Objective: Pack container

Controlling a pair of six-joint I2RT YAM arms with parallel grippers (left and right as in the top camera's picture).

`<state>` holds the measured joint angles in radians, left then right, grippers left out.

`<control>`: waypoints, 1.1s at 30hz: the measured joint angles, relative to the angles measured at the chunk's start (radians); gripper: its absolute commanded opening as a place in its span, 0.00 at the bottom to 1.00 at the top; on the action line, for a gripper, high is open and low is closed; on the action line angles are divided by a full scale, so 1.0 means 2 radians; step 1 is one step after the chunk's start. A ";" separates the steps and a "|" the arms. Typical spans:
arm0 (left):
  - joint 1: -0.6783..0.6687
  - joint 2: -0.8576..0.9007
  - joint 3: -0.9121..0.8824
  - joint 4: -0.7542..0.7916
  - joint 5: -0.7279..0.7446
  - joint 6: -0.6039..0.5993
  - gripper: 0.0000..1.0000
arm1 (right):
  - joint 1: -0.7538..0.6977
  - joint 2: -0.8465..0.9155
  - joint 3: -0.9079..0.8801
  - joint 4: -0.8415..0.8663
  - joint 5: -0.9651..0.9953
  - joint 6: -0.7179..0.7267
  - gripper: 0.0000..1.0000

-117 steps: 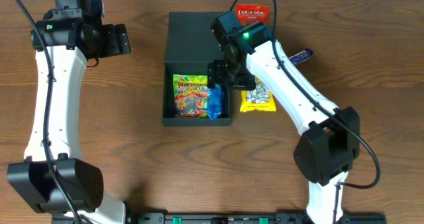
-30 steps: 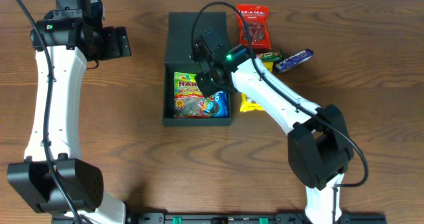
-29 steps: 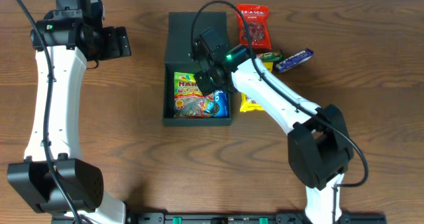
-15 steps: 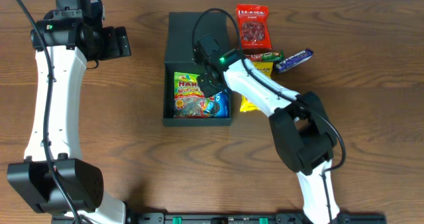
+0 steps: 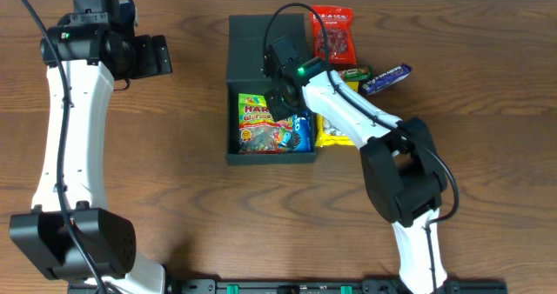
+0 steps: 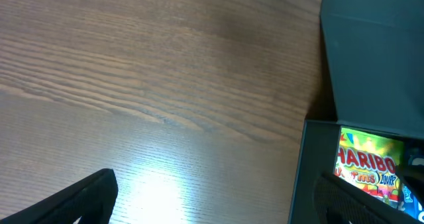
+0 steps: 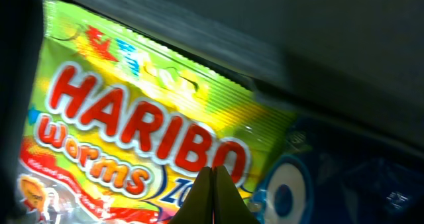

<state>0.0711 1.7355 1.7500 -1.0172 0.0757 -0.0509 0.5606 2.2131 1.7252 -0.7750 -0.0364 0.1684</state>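
The dark container [image 5: 270, 159] lies open mid-table, its flap lid [image 5: 252, 46] folded flat behind it. Inside lie a green-yellow Haribo packet [image 5: 259, 124] and a blue packet [image 5: 300, 133]. My right gripper [image 5: 283, 94] is shut with nothing held, down inside the box at its back wall. In the right wrist view its closed tips [image 7: 213, 177] hang just over the Haribo packet [image 7: 132, 131], the blue packet [image 7: 331, 184] beside it. My left gripper [image 5: 161, 55] is open, far left of the box. In the left wrist view the left gripper [image 6: 218, 207] is over bare wood beside the container [image 6: 371, 52].
Loose snacks lie right of the box: a red packet [image 5: 332, 33], a yellow packet [image 5: 335, 133] partly under the right arm, a dark blue bar [image 5: 387, 76] and a small green-labelled item [image 5: 352, 72]. The right arm crosses over them.
The container with its packets has slid a little to the right. The shut right gripper moved right with it inside the box. The left arm has stayed still.
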 measured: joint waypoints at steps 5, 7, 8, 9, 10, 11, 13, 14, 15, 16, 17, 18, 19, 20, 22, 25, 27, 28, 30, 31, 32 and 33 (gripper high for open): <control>0.000 0.000 0.000 0.000 0.000 0.000 0.95 | 0.009 0.007 0.000 0.011 -0.026 0.000 0.01; 0.000 0.000 0.000 0.000 0.000 0.000 0.95 | 0.013 0.016 0.000 0.020 -0.045 0.000 0.01; 0.000 0.000 0.000 0.000 0.000 0.000 0.95 | 0.014 0.021 0.000 0.022 -0.052 0.000 0.01; 0.000 0.000 0.000 0.000 0.000 0.000 0.95 | 0.014 0.023 0.000 0.025 -0.060 0.000 0.01; 0.000 0.000 0.000 0.000 0.000 0.000 0.95 | 0.013 0.024 0.000 0.029 -0.066 0.000 0.01; 0.000 0.000 0.000 0.000 0.000 0.000 0.95 | 0.013 0.024 0.000 0.031 -0.069 0.000 0.01; 0.000 0.000 0.000 0.000 0.000 0.000 0.95 | 0.013 0.025 0.001 0.035 -0.078 0.000 0.01; 0.000 0.000 0.000 0.000 0.000 0.000 0.95 | 0.013 0.025 0.001 0.035 -0.079 0.000 0.01; 0.000 0.000 0.000 0.000 0.000 0.000 0.95 | 0.012 0.026 0.004 0.034 -0.084 0.000 0.01; 0.000 0.000 0.000 0.000 0.000 0.000 0.95 | 0.012 0.027 0.007 0.032 -0.089 0.000 0.01; 0.000 0.000 0.000 0.000 0.000 0.000 0.95 | 0.010 0.027 0.012 0.029 -0.094 0.000 0.01; 0.000 0.000 0.000 0.000 0.000 0.000 0.95 | 0.009 0.029 0.022 0.019 -0.102 0.000 0.01; 0.000 0.000 0.000 0.000 0.000 0.000 0.95 | 0.008 0.029 0.028 0.013 -0.105 0.000 0.01; 0.000 0.000 0.000 0.000 0.000 0.000 0.96 | 0.006 0.030 0.038 0.000 -0.107 0.000 0.01; 0.000 0.000 0.000 0.000 0.002 0.001 0.90 | -0.001 0.031 0.060 -0.027 -0.111 0.000 0.01; 0.000 0.000 -0.011 0.006 0.022 0.000 0.62 | -0.014 0.031 0.086 -0.060 -0.114 0.000 0.01; 0.000 0.000 -0.034 0.021 0.041 -0.001 0.35 | -0.023 0.031 0.095 -0.075 -0.115 0.000 0.01; 0.000 0.000 -0.050 0.031 0.053 -0.002 0.24 | -0.026 0.031 0.096 -0.081 -0.115 0.000 0.01; 0.000 0.000 -0.088 0.052 0.074 -0.007 0.10 | -0.032 0.031 0.096 -0.100 -0.115 -0.003 0.01; 0.000 0.001 -0.109 0.066 0.087 -0.011 0.06 | -0.034 0.031 0.096 -0.108 -0.115 -0.007 0.01; 0.000 0.001 -0.127 0.077 0.098 -0.014 0.06 | -0.035 0.031 0.096 -0.115 -0.115 -0.010 0.01; 0.000 0.002 -0.145 0.091 0.112 -0.018 0.06 | -0.035 0.031 0.096 -0.122 -0.115 -0.014 0.01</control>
<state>0.0711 1.7393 1.4601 -0.8352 0.2989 -0.0872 0.4900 2.2753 1.9171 -1.0183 -0.2657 0.1410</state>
